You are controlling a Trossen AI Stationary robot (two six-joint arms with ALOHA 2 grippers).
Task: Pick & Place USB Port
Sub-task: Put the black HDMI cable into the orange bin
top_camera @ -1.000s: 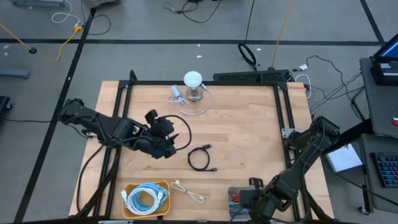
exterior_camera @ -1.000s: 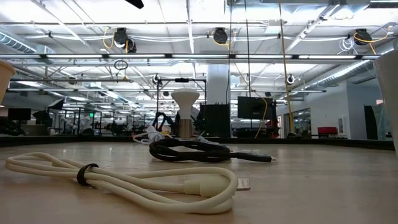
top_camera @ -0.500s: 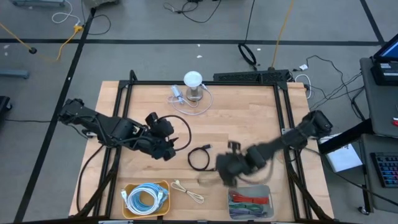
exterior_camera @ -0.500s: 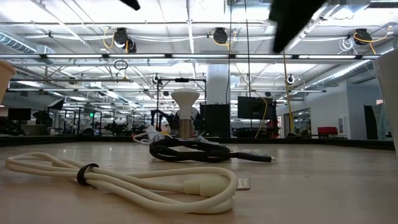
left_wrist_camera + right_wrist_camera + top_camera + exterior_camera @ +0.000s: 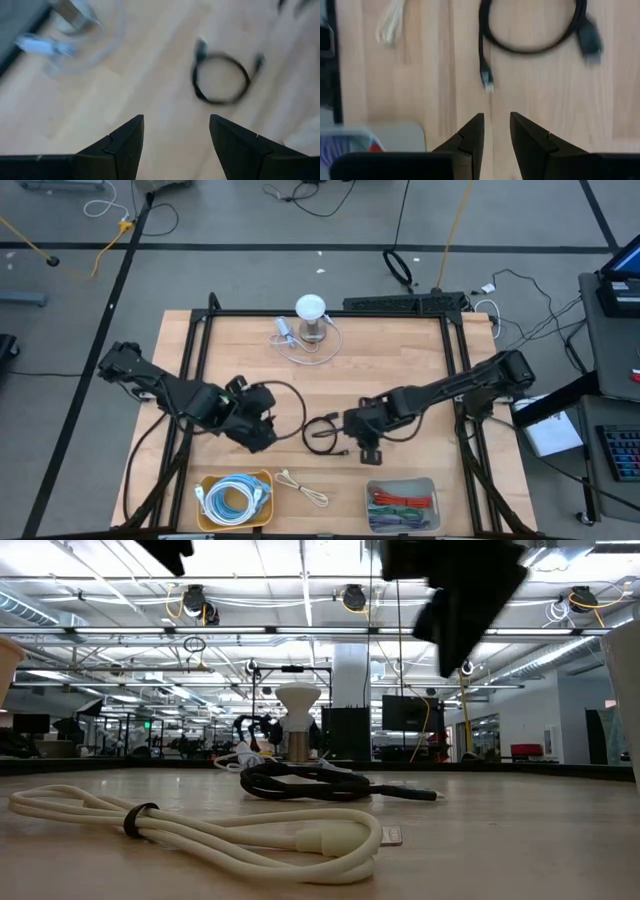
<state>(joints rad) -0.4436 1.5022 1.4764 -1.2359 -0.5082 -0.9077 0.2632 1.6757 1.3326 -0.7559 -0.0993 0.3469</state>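
Overhead, wood table (image 5: 400,360), black cable (image 5: 320,434), ceiling lights

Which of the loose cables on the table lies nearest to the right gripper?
The black cable, coiled mid-table beside the right gripper; the cream cable lies farther off.

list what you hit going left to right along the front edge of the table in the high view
yellow tray of blue and white cable → cream cable → grey tray of red and green cables

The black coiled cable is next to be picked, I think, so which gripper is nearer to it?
Right. The right gripper hangs just beside the black coiled cable, at its loose plug end. The left gripper sits farther off on the cable's other side.
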